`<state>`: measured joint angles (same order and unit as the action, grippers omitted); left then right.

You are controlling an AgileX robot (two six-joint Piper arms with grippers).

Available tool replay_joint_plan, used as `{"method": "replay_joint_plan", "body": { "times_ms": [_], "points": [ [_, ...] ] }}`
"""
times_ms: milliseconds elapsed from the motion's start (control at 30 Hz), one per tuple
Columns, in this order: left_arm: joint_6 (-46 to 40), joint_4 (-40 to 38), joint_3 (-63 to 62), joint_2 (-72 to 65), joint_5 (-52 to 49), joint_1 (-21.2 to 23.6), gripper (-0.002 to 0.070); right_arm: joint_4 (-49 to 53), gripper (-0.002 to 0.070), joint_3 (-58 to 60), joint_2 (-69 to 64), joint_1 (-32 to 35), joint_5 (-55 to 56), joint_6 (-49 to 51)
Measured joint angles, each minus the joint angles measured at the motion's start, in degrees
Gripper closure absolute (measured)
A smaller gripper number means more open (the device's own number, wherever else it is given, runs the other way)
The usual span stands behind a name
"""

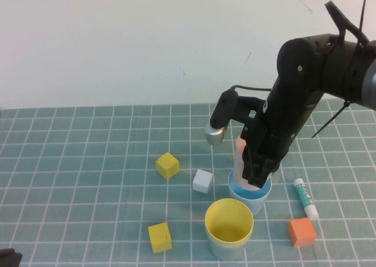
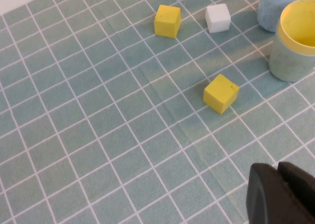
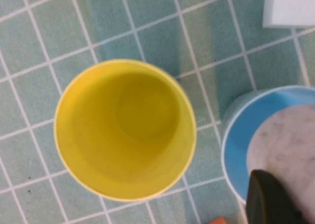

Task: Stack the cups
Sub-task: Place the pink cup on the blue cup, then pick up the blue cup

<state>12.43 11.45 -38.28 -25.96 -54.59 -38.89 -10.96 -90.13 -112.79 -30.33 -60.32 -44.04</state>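
Observation:
My right gripper (image 1: 257, 174) is shut on the pink cup (image 1: 241, 156) and holds it upright with its base inside the light blue cup (image 1: 250, 192). In the right wrist view the pink cup (image 3: 285, 145) fills the blue cup's mouth (image 3: 237, 140), with one finger (image 3: 269, 200) against it. The yellow cup (image 1: 229, 219) sits nested in the pale green cup (image 1: 228, 249) just in front and to the left. My left gripper (image 2: 278, 182) is shut and empty, high above the table's front left corner (image 1: 7, 257), far from the cups.
Two yellow cubes (image 1: 167, 165) (image 1: 160, 237) and a white cube (image 1: 202, 181) lie left of the cups. An orange cube (image 1: 302, 232) and a white-and-green glue stick (image 1: 305, 198) lie to their right. A white wall stands behind the grid mat.

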Motion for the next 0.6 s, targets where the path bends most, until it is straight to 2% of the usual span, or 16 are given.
{"method": "replay_joint_plan", "body": {
  "times_ms": [67, 200, 267, 600],
  "points": [
    [0.0, 0.0, 0.0, 0.0, 0.0, 0.0, 0.0675, -0.05, 0.0605, 0.0, 0.0, 0.0, 0.28, 0.0],
    [0.0, 0.0, 0.0, 0.0, 0.0, 0.0, 0.0675, -0.14, 0.0479, 0.0, -0.36, 0.0, -0.44, 0.0],
    [0.0, 0.0, 0.0, 0.0, 0.0, 0.0, 0.0675, -0.14, 0.0437, -0.35, -0.47, 0.0, -2.54, 0.45],
    [0.26, 0.0, 0.0, 0.0, 0.0, 0.0, 0.0675, 1.51, 0.0401, -2.45, 3.73, 1.53, -7.51, 10.32]
  ]
}}
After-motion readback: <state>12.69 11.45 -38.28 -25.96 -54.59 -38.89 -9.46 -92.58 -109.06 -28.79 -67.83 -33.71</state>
